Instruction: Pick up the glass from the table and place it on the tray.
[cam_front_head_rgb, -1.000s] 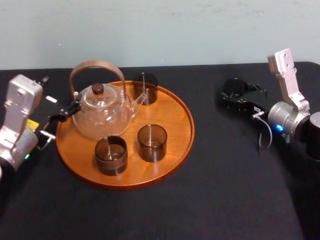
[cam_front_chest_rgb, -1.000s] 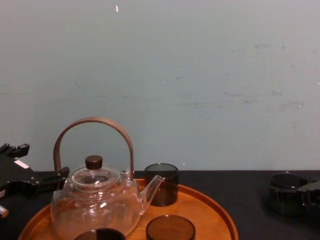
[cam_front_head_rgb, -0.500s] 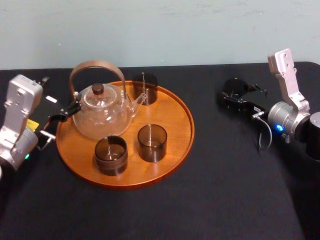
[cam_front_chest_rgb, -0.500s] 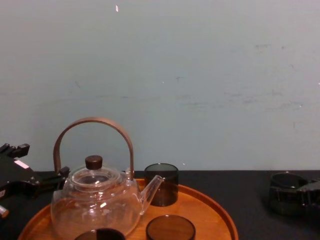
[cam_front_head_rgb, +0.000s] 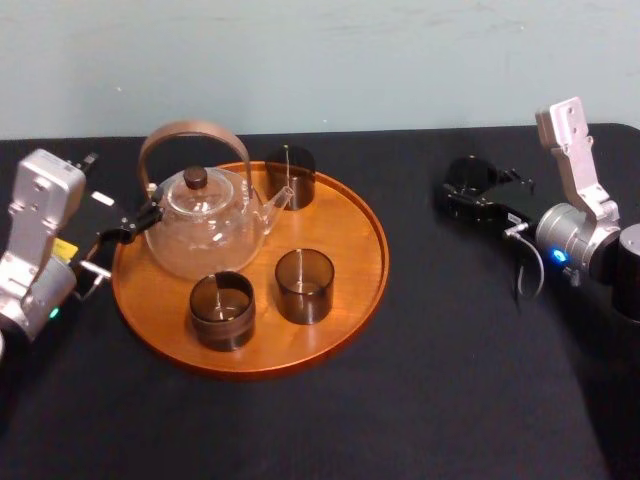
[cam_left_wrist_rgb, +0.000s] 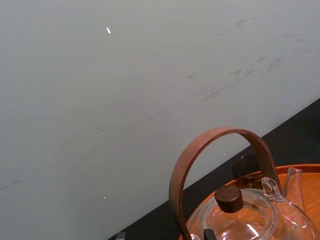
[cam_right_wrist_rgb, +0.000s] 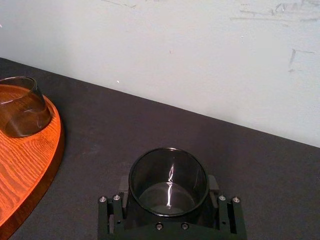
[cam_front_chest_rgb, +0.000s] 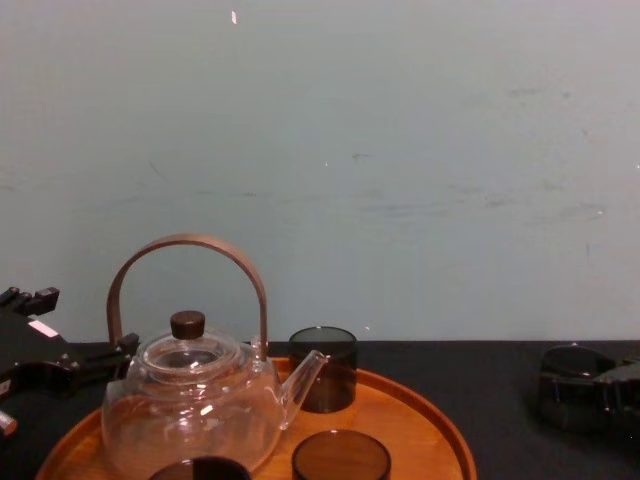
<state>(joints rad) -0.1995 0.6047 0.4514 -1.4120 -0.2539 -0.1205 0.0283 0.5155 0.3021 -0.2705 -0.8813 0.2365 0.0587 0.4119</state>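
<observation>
At the far right of the worktop (cam_front_head_rgb: 440, 380), well apart from the tray (cam_front_head_rgb: 352, 238), my right hand (cam_right_wrist_rgb: 169, 186) is grasping the glass (cam_front_head_rgb: 468, 172): it stands upright between my two fingers, which press against its sides. Whether its base has left the worktop I cannot tell. To do this step well, I judge I should hold my grip firm but gentle, since smooth glass may slip if held loosely and crack if squeezed. I should raise it straight up and level before I travel, high enough to pass over the tray's low rim. Then I should carry it across to my left without tilting it. The best landing place looks to be the bare wood on the tray's right side, near me, apart from the other glasses (cam_front_head_rgb: 304, 285) and from the teapot (cam_front_head_rgb: 200, 225) with its spout. I should lower slowly, let the base settle flat, and release only then, drawing back the way I came. My left hand (cam_front_head_rgb: 125, 232) is parked beside the tray's left rim, near the teapot; it is open.
</observation>
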